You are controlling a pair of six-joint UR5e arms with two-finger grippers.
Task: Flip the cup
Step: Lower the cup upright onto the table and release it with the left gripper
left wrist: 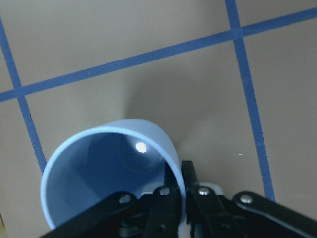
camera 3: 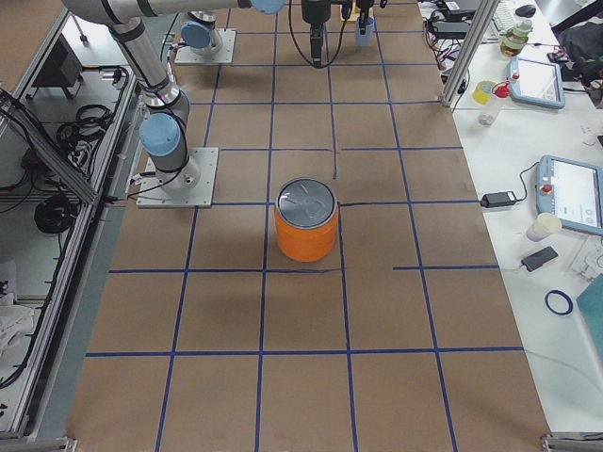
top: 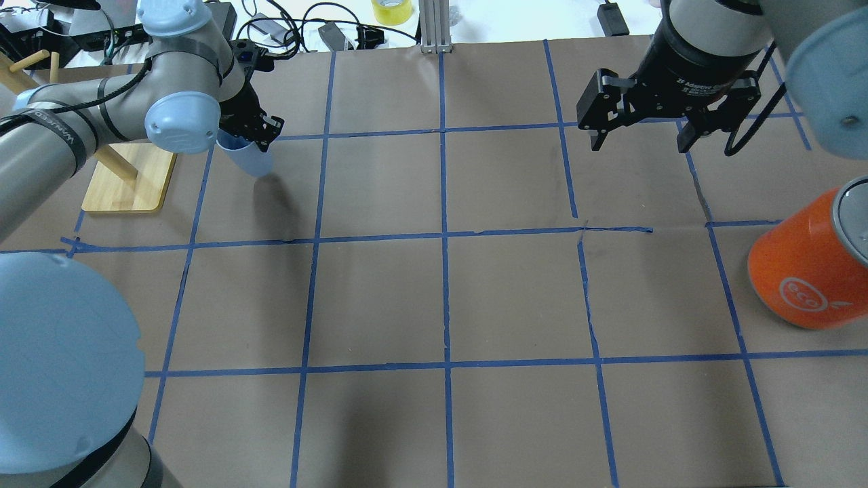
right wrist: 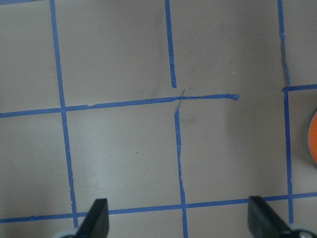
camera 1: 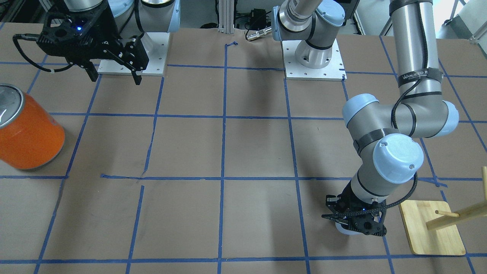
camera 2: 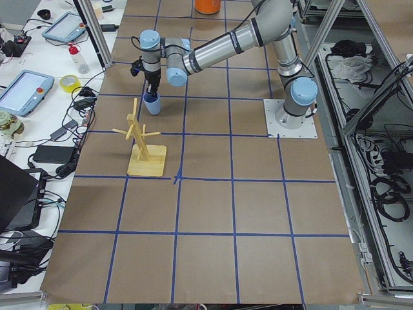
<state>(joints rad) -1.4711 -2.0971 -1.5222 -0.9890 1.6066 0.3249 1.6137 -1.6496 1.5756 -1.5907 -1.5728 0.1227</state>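
The pale blue cup [top: 248,160] is at the far left of the table, mouth up and slightly tilted. My left gripper [top: 252,133] is shut on its rim, one finger inside and one outside, as the left wrist view shows [left wrist: 184,196]. The cup's blue inside [left wrist: 111,171] faces that camera. The cup also shows in the front view [camera 1: 343,228] and the left side view [camera 2: 152,105]. I cannot tell whether its base touches the table. My right gripper [top: 639,144] is open and empty, hanging above the table at the far right [camera 1: 115,80].
A large orange can [top: 807,271] with a silver top stands at the right edge [camera 1: 28,133]. A wooden mug rack on a board [top: 129,183] stands just left of the cup [camera 1: 430,228]. Blue tape lines grid the brown table.
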